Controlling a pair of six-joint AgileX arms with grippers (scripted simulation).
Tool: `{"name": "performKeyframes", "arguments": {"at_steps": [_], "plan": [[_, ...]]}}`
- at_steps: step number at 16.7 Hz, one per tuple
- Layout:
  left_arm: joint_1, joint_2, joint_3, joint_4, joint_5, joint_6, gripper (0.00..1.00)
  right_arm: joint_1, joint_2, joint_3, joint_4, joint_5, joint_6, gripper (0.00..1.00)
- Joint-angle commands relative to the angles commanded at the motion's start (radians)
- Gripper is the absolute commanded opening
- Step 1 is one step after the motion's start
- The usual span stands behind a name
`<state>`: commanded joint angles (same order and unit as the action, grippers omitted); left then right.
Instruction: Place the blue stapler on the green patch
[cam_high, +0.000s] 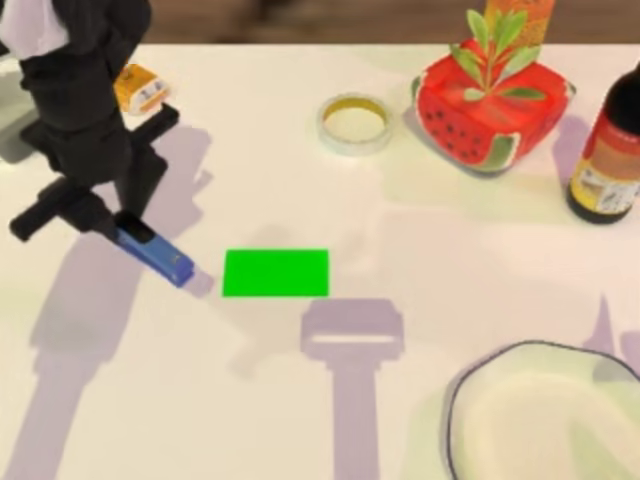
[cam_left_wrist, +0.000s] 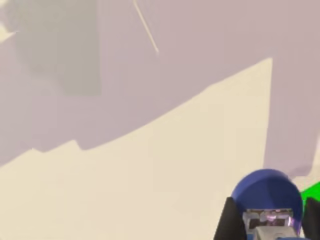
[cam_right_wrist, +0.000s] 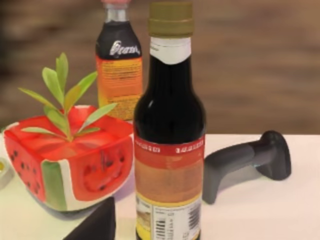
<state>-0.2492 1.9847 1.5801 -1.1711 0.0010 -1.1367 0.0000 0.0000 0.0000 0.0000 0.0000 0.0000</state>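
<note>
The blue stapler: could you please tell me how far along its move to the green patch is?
Done: the left pincer has reached the blue stapler, its fingers either side of it. In hand: the carry. The stapler is left of the green patch, not on it. Left: setting it onto the patch and releasing. The right arm is idle.

White table (cam_high: 300, 400) carries: green patch (cam_high: 275, 273) left of centre, blue stapler (cam_high: 158, 253) held just beside it, tape roll (cam_high: 354, 123), watermelon-patterned planter (cam_high: 490, 110), dark sauce bottle (cam_high: 605, 150), plate (cam_high: 550, 415), small orange box (cam_high: 140, 88), black handheld scanner (cam_right_wrist: 247, 162).
</note>
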Motion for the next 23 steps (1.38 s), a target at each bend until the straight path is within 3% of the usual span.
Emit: {"name": "performKeyframes", "arguments": {"at_steps": [7, 11, 16, 23], "plan": [[-0.007, -0.001, 0.016, -0.015, 0.0, 0.012, 0.0, 0.0, 0.0, 0.0, 0.0, 0.0, 0.0, 1.0], [-0.041, 0.054, 0.1, -0.05, 0.001, 0.151, 0.0, 0.0, 0.0, 0.0, 0.0, 0.0, 0.0, 1.0], [-0.115, 0.174, 0.281, -0.131, 0.003, 0.531, 0.0, 0.0, 0.0, 0.0, 0.0, 0.0, 0.0, 1.0], [-0.245, 0.355, 0.552, -0.262, 0.01, 1.329, 0.0, 0.0, 0.0, 0.0, 0.0, 0.0, 0.0, 1.0]]}}
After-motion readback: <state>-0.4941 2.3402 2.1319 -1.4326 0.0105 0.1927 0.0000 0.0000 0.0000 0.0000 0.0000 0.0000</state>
